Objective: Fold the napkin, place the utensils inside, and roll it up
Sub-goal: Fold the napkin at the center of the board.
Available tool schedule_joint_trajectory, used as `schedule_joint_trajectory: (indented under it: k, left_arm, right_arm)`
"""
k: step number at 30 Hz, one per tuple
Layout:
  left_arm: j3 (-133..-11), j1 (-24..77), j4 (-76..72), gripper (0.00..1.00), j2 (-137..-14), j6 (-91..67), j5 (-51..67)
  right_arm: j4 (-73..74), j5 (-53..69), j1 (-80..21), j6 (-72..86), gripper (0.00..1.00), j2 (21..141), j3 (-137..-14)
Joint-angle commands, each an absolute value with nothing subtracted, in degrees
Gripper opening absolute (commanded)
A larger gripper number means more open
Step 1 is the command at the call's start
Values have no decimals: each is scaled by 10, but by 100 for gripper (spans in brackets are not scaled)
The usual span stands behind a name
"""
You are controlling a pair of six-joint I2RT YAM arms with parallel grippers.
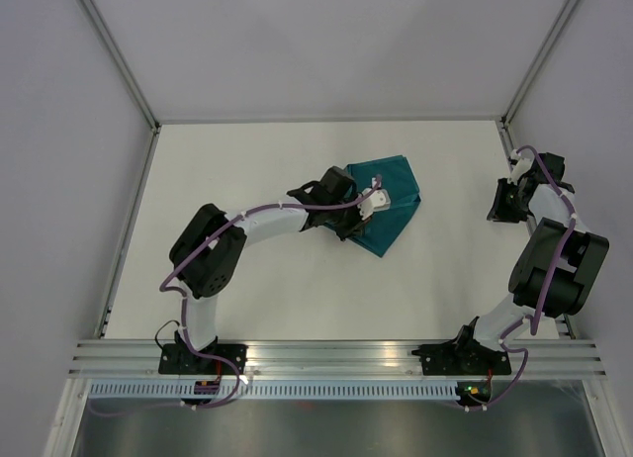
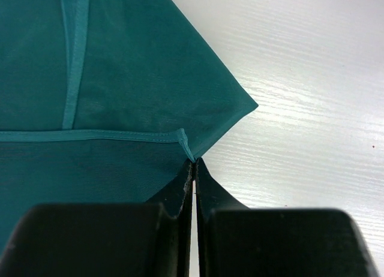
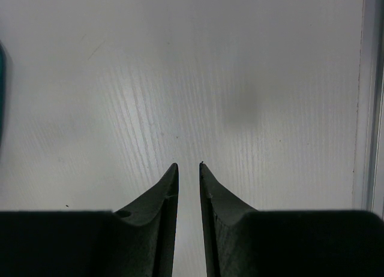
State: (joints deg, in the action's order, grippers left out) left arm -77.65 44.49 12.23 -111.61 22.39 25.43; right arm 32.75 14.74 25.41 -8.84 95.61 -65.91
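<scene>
The teal napkin lies folded into a rough pentagon at the middle of the white table, with hems showing across its top layer. My left gripper reaches over the napkin's near-left part. Its jaws are shut on a hemmed corner of the cloth, which is pinched at the very fingertips. My right gripper hangs near the table's right edge, well apart from the napkin. Its jaws stand slightly open over bare table with nothing between them. A sliver of the napkin shows at that view's left edge. The utensils are out of view.
An aluminium frame post runs along the table's right edge, close to my right gripper. Grey walls enclose the table on the left, back and right. A metal rail carrying both arm bases lines the near edge.
</scene>
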Motion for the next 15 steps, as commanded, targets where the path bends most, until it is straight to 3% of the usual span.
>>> schedule_joint_trajectory:
  k: [1, 15]
  left_arm:
    - [-772, 454, 120, 2, -1126, 256, 245]
    - [-762, 465, 108, 2, -1143, 258, 208]
  right_arm:
    - [332, 146, 258, -91, 26, 955, -656]
    - [333, 147, 259, -92, 26, 955, -656]
